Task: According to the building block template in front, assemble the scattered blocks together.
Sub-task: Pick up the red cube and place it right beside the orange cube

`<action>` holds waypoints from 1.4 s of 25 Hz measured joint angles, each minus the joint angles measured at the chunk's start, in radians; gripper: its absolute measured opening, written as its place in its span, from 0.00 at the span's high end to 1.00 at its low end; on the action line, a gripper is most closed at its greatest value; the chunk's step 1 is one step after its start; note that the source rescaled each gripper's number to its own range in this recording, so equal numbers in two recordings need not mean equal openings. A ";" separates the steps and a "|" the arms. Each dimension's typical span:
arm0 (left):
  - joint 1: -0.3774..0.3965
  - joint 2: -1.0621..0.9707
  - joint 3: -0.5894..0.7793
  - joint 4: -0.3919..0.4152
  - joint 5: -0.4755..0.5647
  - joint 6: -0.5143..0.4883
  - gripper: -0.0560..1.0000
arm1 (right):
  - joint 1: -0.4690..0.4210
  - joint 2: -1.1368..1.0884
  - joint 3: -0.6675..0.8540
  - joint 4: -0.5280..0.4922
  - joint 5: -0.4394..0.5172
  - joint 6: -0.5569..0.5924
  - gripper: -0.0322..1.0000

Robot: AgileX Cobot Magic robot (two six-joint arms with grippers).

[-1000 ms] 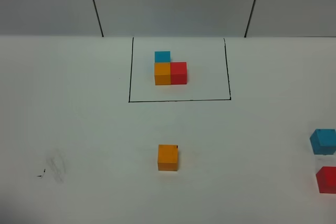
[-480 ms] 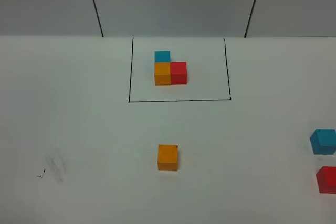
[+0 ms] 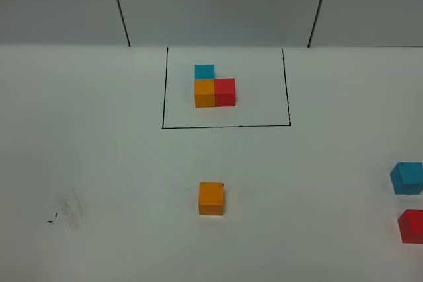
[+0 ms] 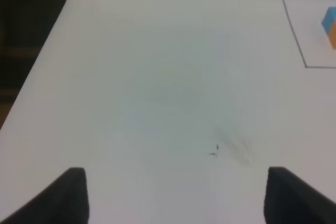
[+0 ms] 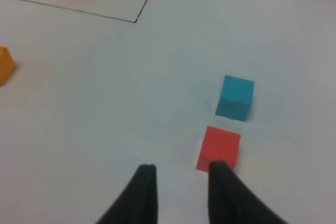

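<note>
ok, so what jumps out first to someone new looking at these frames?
Colour against the white table: the building block template, a blue, orange and red L, sits inside a black outline at the far middle. A loose orange cube lies alone nearer the front. The blue cube and red cube sit apart at the right edge, just ahead of the right gripper.

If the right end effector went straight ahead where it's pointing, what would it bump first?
Probably the red cube: it sits just ahead of one finger of the right end effector, with the blue cube beyond. How high it hangs is unclear.
</note>
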 joint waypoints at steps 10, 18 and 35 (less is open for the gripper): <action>0.007 0.000 0.096 -0.001 -0.006 -0.018 0.47 | 0.000 0.000 0.000 0.002 0.000 0.001 0.97; 0.007 0.000 0.097 -0.001 -0.007 -0.022 0.47 | 0.000 0.000 0.000 0.002 0.000 0.001 0.97; 0.007 0.000 0.097 -0.001 -0.007 -0.022 0.47 | 0.009 0.021 0.001 0.007 0.000 0.057 0.96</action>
